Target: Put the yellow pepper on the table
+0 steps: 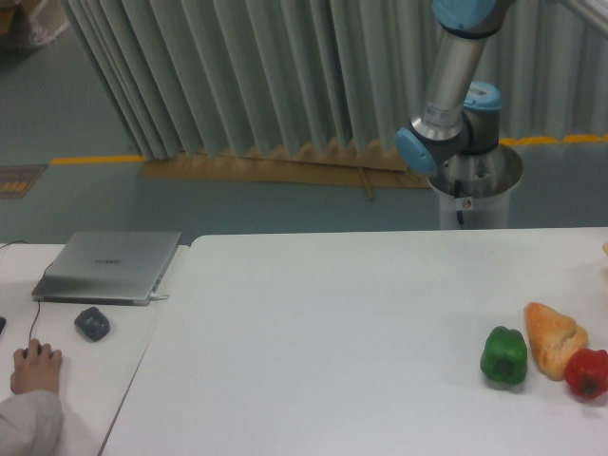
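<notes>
On the white desk (332,342) a green pepper (503,356), bread loaf (554,338) and red pepper (586,372) are seen at right; the yellow pepper and the jaws are out of frame, state unknowable.

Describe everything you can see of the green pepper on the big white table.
The green pepper is a glossy, lobed bell pepper with a short stem nub on top. It looks smooth and plastic-like. It stands upright on the white table near the right edge, casting a small shadow. The bread loaf lies just to its right, very close; whether they touch cannot be told. The red pepper sits farther right. Nothing grips it.
</notes>
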You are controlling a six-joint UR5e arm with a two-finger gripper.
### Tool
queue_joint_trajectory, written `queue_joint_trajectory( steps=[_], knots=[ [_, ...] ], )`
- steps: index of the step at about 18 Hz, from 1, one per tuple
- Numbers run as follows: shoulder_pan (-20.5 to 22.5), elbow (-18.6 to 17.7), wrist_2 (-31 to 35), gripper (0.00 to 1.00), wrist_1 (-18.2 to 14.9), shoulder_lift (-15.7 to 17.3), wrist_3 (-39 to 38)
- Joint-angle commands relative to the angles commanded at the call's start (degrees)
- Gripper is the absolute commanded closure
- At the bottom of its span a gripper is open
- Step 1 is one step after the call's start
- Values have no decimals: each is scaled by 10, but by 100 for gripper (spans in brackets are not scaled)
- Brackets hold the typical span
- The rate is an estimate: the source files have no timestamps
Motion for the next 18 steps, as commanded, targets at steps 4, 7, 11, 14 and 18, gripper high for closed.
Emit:
queue_joint_trajectory(
  steps=[4,7,11,14,18],
  knots=[
    [1,4,0,0,-6,4,-1],
    [0,5,0,0,-17,5,-1],
    [-2,-4,-1,0,-13,9,-2],
    [3,-17,-1,0,-11,0,-3],
    [6,-21,4,0,-10,-8,-3]
  ],
)
